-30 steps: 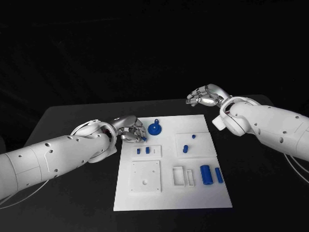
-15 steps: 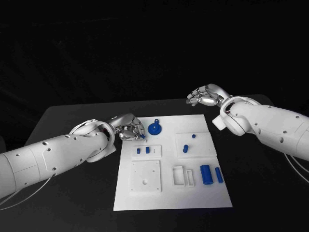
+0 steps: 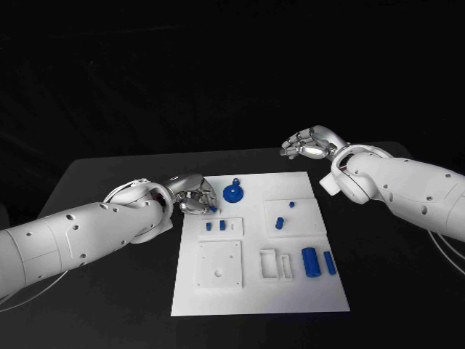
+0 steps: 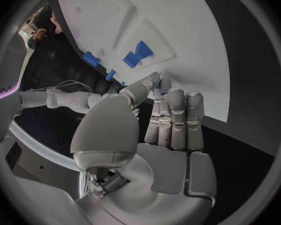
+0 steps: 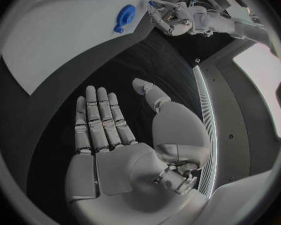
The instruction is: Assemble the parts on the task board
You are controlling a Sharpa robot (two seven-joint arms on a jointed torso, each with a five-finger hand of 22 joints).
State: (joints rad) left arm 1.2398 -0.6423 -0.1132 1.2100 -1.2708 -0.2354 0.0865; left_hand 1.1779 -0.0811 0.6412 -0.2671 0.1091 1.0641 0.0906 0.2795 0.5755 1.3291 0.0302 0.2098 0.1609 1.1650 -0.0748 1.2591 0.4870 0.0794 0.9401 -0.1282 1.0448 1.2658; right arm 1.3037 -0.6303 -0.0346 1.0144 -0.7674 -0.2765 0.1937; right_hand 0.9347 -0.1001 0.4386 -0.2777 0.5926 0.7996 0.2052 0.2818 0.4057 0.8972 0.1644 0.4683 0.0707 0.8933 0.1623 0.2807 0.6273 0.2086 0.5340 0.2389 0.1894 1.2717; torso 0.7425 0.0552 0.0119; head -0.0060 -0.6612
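The left hand (image 3: 195, 196) sits at the far-left part of the task board (image 3: 296, 294), its fingers drawn together with the tips down at the board's surface; a small blue part (image 3: 213, 210) shows right at the fingertips, but whether the hand holds it I cannot tell. In the left wrist view the fingers (image 4: 175, 116) lie side by side with the thumb bent toward them, over the white board. Just beside this hand lies a round blue part (image 3: 234, 193) with a short stem. Two small blue pegs (image 3: 216, 226) sit in a raised oblong block below the hand. Farther right, two blue pieces (image 3: 282, 219) rest on another block, and two blue cylinders (image 3: 317, 262) lie side by side toward the board's right edge. The right hand (image 3: 310, 143) hovers beyond the board's far right corner above the black table (image 3: 107, 291), fingers side by side, holding nothing; its palm (image 5: 125, 167) faces the table.
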